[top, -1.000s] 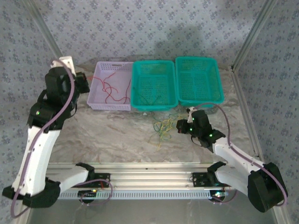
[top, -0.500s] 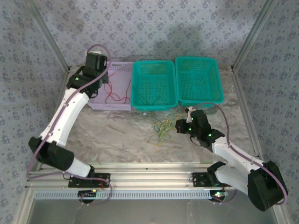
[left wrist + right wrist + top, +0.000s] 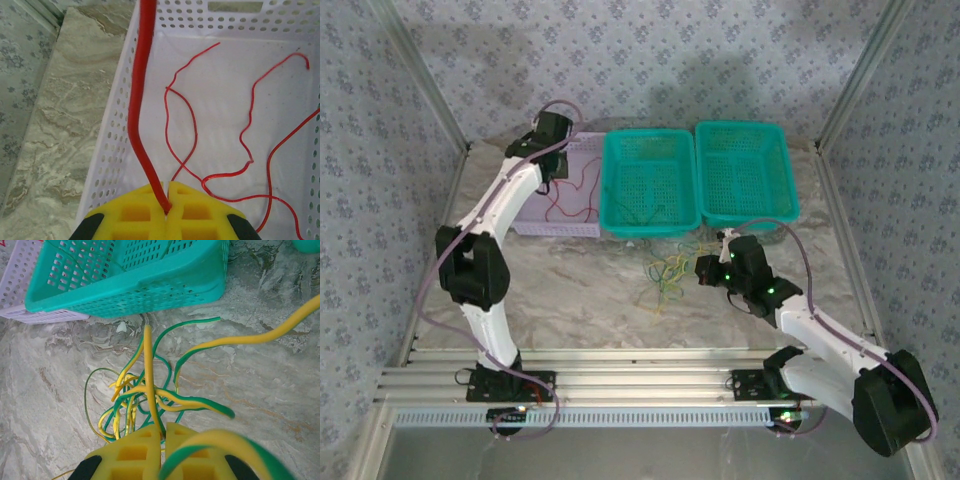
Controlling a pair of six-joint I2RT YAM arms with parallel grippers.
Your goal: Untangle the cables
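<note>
We start with the grey marbled tabletop (image 3: 570, 300). Along its twelve o'clock edge stand three perforated plastic baskets, a lilac one (image 3: 560, 228) at eleven o'clock, a middle teal one (image 3: 650, 226) and a right teal one (image 3: 745, 214). Our left gripper (image 3: 166, 207) hangs over the lilac basket by its nine o'clock wall, its yellow pads pressed together on a red cable (image 3: 137, 115) that climbs from the jaws toward twelve o'clock. A few loose red cables (image 3: 185, 125) curl on the basket floor between one and three o'clock of it. Our right gripper (image 3: 162, 432) sits low near the table's middle, clamped on a single yellow cable (image 3: 148, 370) whose long axis runs straight from the pads to twelve o'clock. The tangle of green and yellow cables (image 3: 668, 275) lies on the bare table just in front of the middle teal basket. It is at nine o'clock of the right gripper from above, and at eleven o'clock just beyond the pads in the wrist view. We judge the right arm far the nearer. To free its strand it should draw back along that axis, toward six o'clock, away from the knot, while the left arm, well apart, is occupied with the red strand.
</note>
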